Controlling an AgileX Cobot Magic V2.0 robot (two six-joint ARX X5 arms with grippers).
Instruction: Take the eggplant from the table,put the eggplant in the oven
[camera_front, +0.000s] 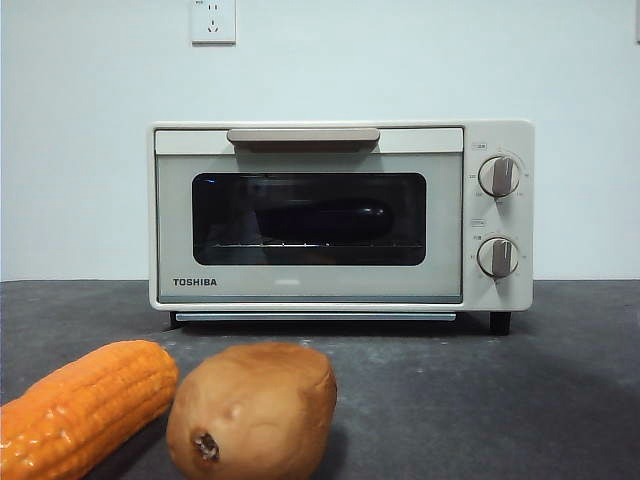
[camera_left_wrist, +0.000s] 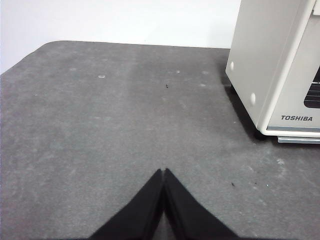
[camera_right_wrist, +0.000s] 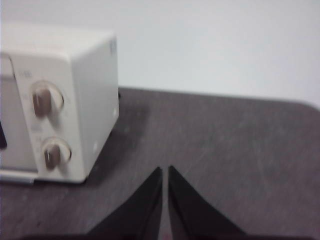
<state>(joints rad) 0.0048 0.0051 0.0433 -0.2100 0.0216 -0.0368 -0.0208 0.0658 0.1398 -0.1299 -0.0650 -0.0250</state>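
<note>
The cream-white Toshiba oven (camera_front: 340, 215) stands at the back of the dark grey table (camera_front: 500, 400) with its door closed. Through the dark glass window I see the dark purple eggplant (camera_front: 322, 220) lying on the wire rack inside. My left gripper (camera_left_wrist: 164, 172) is shut and empty, hovering over bare table to the left of the oven (camera_left_wrist: 272, 65). My right gripper (camera_right_wrist: 165, 170) is shut and empty too, above the table to the right of the oven (camera_right_wrist: 60, 100), near its two knobs. Neither arm shows in the front view.
An orange corn cob (camera_front: 85, 405) and a brown potato (camera_front: 252, 412) lie side by side at the front left of the table. A wall socket (camera_front: 213, 20) is on the white wall behind the oven.
</note>
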